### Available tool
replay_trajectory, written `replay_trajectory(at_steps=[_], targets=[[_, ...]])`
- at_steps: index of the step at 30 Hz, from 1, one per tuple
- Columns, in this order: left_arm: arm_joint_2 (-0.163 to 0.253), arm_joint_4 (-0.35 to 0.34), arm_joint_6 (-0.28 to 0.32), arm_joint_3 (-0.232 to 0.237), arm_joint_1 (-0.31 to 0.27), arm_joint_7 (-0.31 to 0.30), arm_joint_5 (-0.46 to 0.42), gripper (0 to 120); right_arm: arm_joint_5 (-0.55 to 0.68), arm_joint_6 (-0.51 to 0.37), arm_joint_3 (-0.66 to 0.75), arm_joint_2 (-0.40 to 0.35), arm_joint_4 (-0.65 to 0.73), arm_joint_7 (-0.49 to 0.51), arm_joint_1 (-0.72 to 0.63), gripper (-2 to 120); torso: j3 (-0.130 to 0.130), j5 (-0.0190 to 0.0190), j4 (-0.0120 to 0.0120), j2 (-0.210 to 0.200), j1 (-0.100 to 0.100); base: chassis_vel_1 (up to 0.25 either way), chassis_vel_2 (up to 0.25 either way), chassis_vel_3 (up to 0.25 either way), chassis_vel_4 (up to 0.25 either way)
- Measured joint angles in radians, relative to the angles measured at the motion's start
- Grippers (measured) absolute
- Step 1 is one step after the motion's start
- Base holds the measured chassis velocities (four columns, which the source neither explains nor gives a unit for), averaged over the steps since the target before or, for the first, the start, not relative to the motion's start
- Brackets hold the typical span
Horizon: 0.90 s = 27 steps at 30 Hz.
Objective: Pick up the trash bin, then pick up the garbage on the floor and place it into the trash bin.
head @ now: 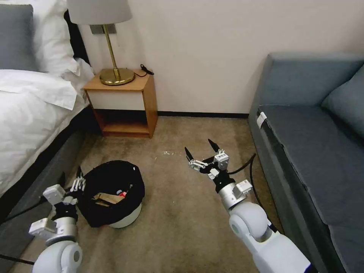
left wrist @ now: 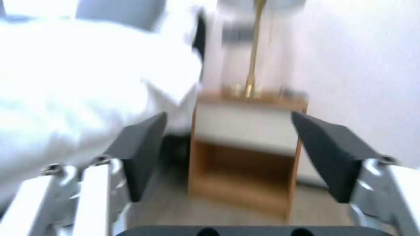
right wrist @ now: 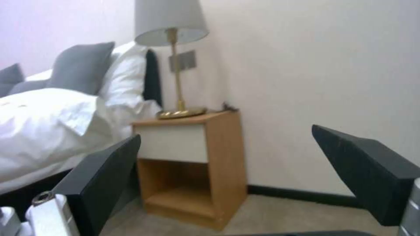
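Note:
The trash bin (head: 127,178), with a wrinkly black liner and a white base, stands on the carpet at the lower left. Inside it lie a tan paper bag (head: 103,199) and a red-and-white packet (head: 122,194) of the garbage. My left gripper (head: 71,177) hovers just beside the bin's left rim, open, with nothing between its fingers (left wrist: 144,154). Over the bare carpet to the right of the bin, my right gripper (head: 200,148) stands open and holds nothing. Both wrist views look between open dark fingers (right wrist: 105,177) toward the nightstand.
A wooden nightstand (head: 127,104) with a brass lamp (head: 113,72) stands against the back wall. A bed (head: 30,113) with white bedding lines the left side, and a blue-grey sofa (head: 307,144) the right. A few white specks (head: 167,153) lie on the carpet.

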Motion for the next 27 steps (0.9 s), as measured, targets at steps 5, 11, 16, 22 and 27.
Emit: replay_trajectory(at_steps=[5, 11, 16, 22, 27], targets=[[-0.025, -0.014, -0.121, 0.012, 0.014, 0.003, 0.169, 96, -0.186, 0.002, 0.079, 0.066, 0.055, 0.075, -0.141, 100, 0.0, -0.0003, -0.0005, 0.0, 0.0, 0.0, 0.0, 0.0, 0.0], [-0.044, -0.039, -0.14, 0.052, 0.075, 0.089, 0.143, 100, -0.376, 0.084, 0.289, 0.194, 0.076, 0.039, -0.26, 100, 0.0, -0.0004, -0.0004, 0.0, 0.0, 0.0, 0.0, 0.0, 0.0], [-0.065, -0.06, -0.088, 0.138, 0.079, 0.11, 0.069, 100, -0.396, 0.155, 0.38, 0.274, 0.109, 0.03, -0.38, 100, 0.0, -0.0003, -0.0005, 0.0, 0.0, 0.0, 0.0, 0.0, 0.0], [-0.08, -0.081, -0.03, 0.176, 0.067, 0.097, 0.017, 100, -0.39, 0.199, 0.405, 0.294, 0.1, 0.032, -0.408, 100, 0.0, 0.0, -0.0005, 0.0, 0.0, 0.0, 0.0, 0.0, 0.0], [-0.081, -0.082, -0.025, 0.177, 0.066, 0.094, 0.013, 100, -0.387, 0.203, 0.404, 0.294, 0.096, 0.031, -0.407, 100, 0.0, -0.0002, -0.0003, 0.0, 0.0, 0.0, 0.0, 0.0, 0.0]])
